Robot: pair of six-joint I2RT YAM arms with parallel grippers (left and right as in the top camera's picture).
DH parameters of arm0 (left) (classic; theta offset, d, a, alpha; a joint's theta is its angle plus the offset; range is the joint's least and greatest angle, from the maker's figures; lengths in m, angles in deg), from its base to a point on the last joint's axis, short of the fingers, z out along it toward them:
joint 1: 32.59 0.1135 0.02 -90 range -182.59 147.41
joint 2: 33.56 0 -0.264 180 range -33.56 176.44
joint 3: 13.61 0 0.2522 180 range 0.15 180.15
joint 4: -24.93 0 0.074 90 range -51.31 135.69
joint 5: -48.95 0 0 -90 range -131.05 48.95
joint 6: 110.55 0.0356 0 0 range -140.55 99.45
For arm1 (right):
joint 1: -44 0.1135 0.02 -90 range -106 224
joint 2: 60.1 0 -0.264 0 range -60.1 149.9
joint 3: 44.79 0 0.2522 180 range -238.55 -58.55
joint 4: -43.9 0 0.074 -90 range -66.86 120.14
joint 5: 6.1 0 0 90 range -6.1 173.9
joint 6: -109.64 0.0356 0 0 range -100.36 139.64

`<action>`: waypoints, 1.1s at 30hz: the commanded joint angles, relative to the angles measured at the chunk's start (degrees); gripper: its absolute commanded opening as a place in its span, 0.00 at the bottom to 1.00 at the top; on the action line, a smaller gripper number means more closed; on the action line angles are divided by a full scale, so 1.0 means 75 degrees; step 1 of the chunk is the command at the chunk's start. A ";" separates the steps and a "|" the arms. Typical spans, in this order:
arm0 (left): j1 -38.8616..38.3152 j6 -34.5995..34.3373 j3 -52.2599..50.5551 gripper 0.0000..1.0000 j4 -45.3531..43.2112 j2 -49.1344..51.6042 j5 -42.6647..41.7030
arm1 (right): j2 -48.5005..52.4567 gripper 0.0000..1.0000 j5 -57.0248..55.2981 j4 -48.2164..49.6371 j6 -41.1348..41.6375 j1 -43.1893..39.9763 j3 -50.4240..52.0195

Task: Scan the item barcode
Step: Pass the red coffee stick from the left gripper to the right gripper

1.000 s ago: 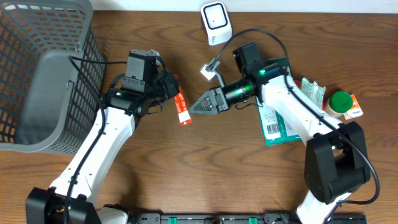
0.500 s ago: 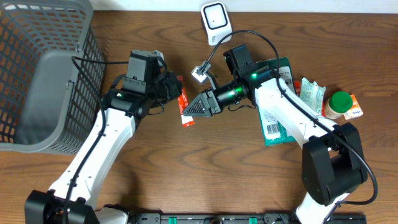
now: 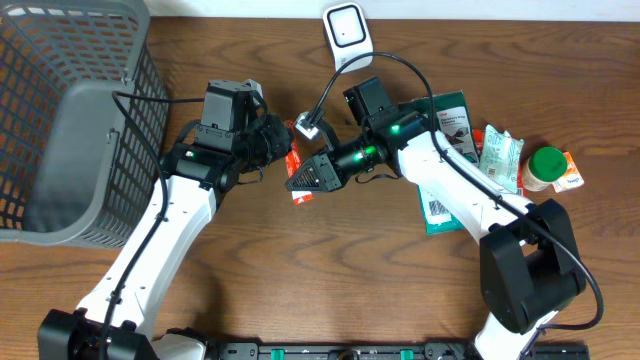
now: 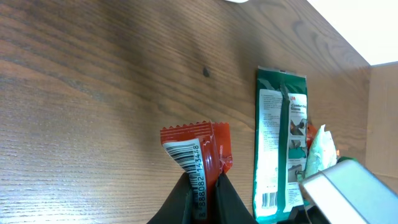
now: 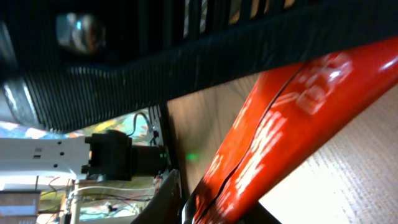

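Red packet [image 4: 198, 152]: barcode label facing up.
Left hand [image 4: 202, 190]: clenched on its end.
Right hand [image 3: 298, 180]: at packet; cannot tell grip.

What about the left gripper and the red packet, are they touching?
Touching. In the left wrist view the left gripper pinches the red packet at its barcode end.

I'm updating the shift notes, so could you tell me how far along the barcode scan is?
Done: the left gripper has the red packet pinched, barcode showing. In hand: the right gripper sits at the packet's other end; whether it grips, I cannot tell. Left: presenting the barcode to the white scanner near the table's far edge, apart from the packet.
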 commanded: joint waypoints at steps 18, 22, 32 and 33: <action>-0.0012 0.0192 0.0000 0.08 0.0020 -0.0122 0.0312 | 0.0029 0.18 0.0801 0.0047 0.0481 -0.0350 0.0050; -0.0012 0.0189 0.0000 0.08 0.0017 -0.0122 0.0361 | 0.0029 0.11 0.0793 0.0044 0.0621 -0.0399 0.0050; -0.0012 0.0189 0.0000 0.08 0.0017 -0.0122 0.0361 | 0.0029 0.07 0.0303 -0.0017 0.0618 -0.0201 0.0050; -0.0012 0.0189 0.0000 0.08 0.0017 -0.0122 0.0361 | 0.0029 0.07 0.0219 -0.0020 0.0618 -0.0178 0.0050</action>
